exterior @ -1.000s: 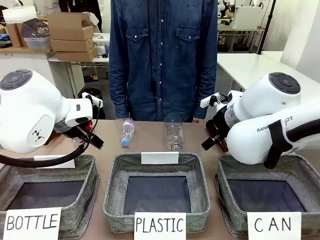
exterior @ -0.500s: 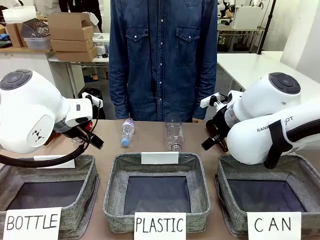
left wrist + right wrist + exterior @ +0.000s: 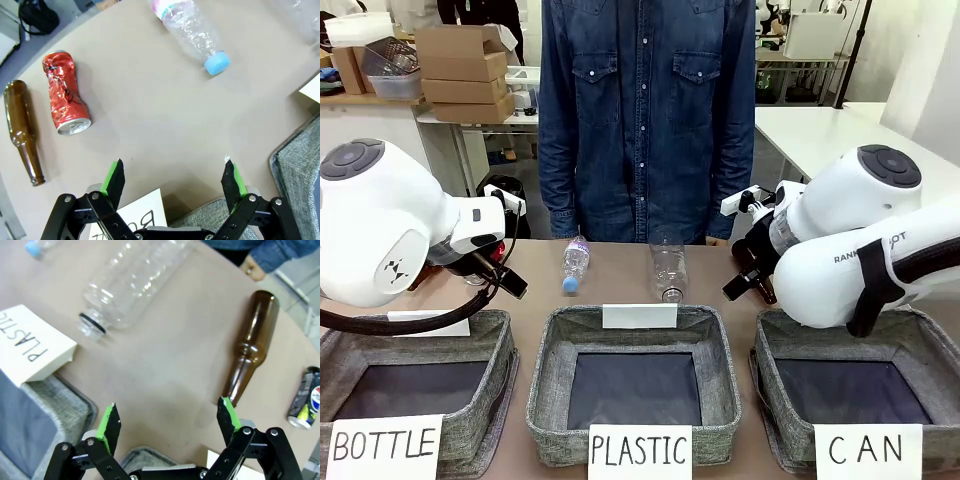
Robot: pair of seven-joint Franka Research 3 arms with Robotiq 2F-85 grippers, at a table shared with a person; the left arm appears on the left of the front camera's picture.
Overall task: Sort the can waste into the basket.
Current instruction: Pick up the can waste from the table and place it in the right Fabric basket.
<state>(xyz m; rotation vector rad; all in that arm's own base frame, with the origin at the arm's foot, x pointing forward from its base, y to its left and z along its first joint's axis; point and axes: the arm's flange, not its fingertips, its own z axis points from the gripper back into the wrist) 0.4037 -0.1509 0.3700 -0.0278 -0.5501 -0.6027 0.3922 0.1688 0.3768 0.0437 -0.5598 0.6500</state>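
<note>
Both pairs of jaws stand wide apart and empty: the left gripper hangs over bare table, and the right gripper is spread above the far rim of a basket.

The red can lies on its side, dented, seemingly toward the table's left edge, just beside a brown bottle. The Pepsi can lies toward the right edge, near the neck of a second brown bottle. The CAN basket sits at the table's near right corner, with nothing in it.

The likeliest slip is a wrong pick. Each can has a glass bottle as neighbour, so wide jaws coming down off-centre could straddle both, or nudge the bottle and set it rolling. The cans lie on their round sides, so a finger landing on top rather than alongside could make one roll away. The red can's crumpled wall gives the pads an uneven seat, so I expect it could twist or slide out mid-carry.

Distance is the other hazard. The red can is at the far side from its basket. Carrying it means crossing above the BOTTLE basket and the PLASTIC basket, where an early release misfiles it, and entering the right arm's space.
</note>
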